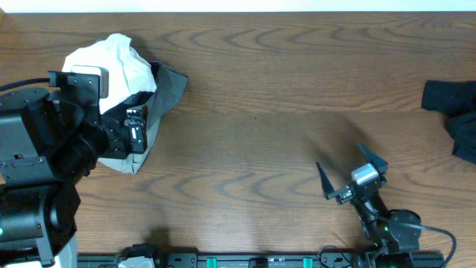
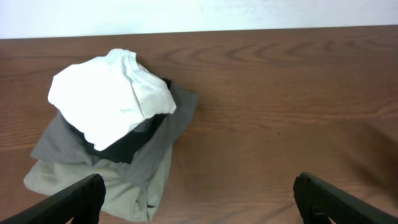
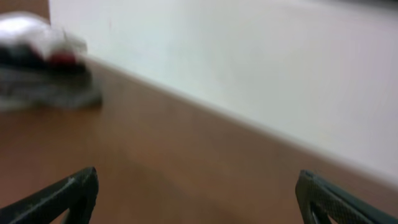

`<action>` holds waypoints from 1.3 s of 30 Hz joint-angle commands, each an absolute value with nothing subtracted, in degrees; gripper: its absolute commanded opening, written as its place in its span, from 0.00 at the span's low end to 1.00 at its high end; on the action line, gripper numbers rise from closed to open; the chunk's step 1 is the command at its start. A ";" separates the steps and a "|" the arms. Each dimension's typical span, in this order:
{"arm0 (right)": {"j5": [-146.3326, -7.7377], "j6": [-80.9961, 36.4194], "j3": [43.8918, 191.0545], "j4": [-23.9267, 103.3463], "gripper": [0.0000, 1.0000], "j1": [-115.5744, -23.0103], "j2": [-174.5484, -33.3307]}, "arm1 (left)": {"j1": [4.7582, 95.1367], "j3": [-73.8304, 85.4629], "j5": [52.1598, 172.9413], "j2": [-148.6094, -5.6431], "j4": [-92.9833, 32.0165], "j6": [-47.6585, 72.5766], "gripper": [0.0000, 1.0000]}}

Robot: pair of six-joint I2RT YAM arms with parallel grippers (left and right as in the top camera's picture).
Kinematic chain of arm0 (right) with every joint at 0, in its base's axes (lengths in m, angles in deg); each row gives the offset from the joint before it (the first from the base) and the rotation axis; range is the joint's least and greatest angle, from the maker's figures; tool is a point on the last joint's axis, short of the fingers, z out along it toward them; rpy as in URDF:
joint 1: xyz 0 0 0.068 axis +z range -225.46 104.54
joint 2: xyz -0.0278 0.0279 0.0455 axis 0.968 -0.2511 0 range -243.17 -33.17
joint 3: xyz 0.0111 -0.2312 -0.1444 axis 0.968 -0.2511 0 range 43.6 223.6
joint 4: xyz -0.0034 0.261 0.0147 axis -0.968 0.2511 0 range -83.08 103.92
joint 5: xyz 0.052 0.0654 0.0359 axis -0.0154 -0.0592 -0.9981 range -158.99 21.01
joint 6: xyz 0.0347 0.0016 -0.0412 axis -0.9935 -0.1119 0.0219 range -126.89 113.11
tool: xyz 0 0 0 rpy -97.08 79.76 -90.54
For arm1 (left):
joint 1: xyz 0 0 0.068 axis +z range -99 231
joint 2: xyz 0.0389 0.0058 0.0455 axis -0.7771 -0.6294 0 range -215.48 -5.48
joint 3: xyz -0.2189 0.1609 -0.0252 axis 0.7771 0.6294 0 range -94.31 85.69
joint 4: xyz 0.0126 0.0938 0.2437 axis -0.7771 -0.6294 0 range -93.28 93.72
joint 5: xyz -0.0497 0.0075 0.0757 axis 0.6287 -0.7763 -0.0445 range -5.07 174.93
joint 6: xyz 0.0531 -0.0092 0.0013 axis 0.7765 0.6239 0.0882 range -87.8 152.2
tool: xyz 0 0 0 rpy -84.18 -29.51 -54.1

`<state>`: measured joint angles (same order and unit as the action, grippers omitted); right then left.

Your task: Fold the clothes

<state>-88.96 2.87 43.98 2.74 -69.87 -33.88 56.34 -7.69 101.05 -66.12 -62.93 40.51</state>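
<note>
A heap of clothes (image 1: 149, 97) lies at the table's far left. A crumpled white garment (image 1: 123, 63) tops it, over grey, black and pale olive fabric; no chest print shows. In the left wrist view the white garment (image 2: 112, 93) sits on the grey and olive layers (image 2: 134, 171). My left gripper (image 2: 199, 202) is open and empty, high above the table. My right gripper (image 1: 338, 155) is open and empty over bare wood at the front right. It also shows in the right wrist view (image 3: 199, 199), with the heap blurred far off (image 3: 43, 62).
A second dark bundle of clothes (image 1: 454, 112) lies at the table's right edge. My left arm (image 1: 44, 149) covers the heap's left side. A white wall (image 3: 249, 62) runs along the table's far edge. Bare wooden tabletop (image 1: 260, 112) lies between the two piles.
</note>
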 commanded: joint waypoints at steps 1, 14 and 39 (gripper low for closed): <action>-90.31 3.46 43.91 0.64 0.99 -70.48 -33.48 | 56.01 -7.49 100.75 -66.08 -62.93 39.81 0.98; -90.23 3.46 43.91 9.47 0.99 -70.48 -33.83 | 56.01 -7.49 100.75 -66.08 -62.91 39.81 0.98; -90.23 3.46 43.91 9.47 0.99 -70.48 -33.83 | 55.95 -5.16 100.94 -62.47 -59.96 39.27 0.98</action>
